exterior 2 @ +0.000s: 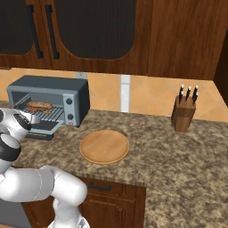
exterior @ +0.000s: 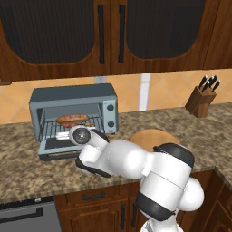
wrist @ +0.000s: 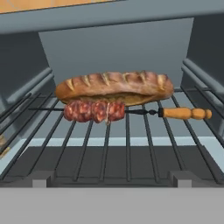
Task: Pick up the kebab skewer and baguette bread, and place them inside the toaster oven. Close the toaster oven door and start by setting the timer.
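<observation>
Baguette bread [wrist: 114, 87] lies lengthwise on the wire rack [wrist: 131, 144] inside the toaster oven [exterior: 72, 113], toward the back of the chamber. Just in front of the loaf and touching its lower edge lies the kebab skewer [wrist: 94, 111], parallel to it, its reddish-brown meat chunks bunched toward one end and its orange handle [wrist: 184, 113] sticking out past the other end of the loaf. Both rest flat on the rack bars.

From the left base view the oven sits on the speckled counter [exterior: 27, 167] against the tiled wall, with the toaster oven door [exterior: 56, 147] dropped open toward the front edge of the counter. The control panel with round knobs [exterior: 110, 114] is on the oven's right side. The robot's hand is just before the open door, pointing into the chamber; the jaws are spread to their widest and hold nothing.

To the right of the oven on the counter lies a round wooden cutting board [exterior 2: 104, 146], well apart from the door. Farther right of the oven, near the wall, stands a wooden knife block [exterior 2: 184, 113] with dark-handled knives. Dark wooden cabinets [exterior 2: 93, 31] hang above the oven.
</observation>
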Available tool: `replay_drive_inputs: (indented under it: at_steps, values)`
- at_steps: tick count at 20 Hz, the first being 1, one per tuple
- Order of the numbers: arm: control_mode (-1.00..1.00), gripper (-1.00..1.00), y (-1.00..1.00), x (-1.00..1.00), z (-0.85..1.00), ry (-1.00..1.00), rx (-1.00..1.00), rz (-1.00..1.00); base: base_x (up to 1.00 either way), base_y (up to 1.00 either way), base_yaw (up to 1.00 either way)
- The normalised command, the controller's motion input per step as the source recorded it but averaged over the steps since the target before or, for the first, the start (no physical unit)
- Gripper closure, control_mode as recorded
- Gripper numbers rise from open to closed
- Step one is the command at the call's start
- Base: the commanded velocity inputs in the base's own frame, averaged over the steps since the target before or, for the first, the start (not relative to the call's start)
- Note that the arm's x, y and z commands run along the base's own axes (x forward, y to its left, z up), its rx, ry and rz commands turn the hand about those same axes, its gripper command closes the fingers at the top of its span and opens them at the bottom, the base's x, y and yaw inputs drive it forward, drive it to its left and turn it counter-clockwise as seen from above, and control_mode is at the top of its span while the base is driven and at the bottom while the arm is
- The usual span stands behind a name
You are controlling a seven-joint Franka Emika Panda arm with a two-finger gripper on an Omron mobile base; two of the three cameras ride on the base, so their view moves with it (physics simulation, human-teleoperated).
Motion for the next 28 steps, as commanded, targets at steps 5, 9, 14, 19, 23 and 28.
replay_drive_inputs:
  at_steps: [5, 9, 14, 19, 23, 28]
  values:
    - [-1.00, -1.00, 0.00, 0.20, -0.03, 0.00, 0.00, 0.06, 0.00, 0.00, 0.00]
    - [-1.00, -1.00, 0.00, 0.04, -0.26, -0.02, 0.00, 0.02, 0.00, 0.00, 0.00]
    - [-1.00, -1.00, 0.00, -0.06, -0.15, 0.00, 0.00, 0.00, 0.00, 0.00, 0.00]
    - [-1.00, -1.00, 0.02, -0.15, 0.00, 0.00, 0.00, 0.00, 0.00, 0.00, 0.00]
    - [-1.00, -1.00, 0.05, -0.11, 0.01, 0.00, 0.00, 0.00, 0.00, 0.00, 0.00]
    - [-1.00, -1.00, 0.03, 0.00, 0.15, -0.07, 0.00, 0.00, 0.00, 0.00, 0.00]
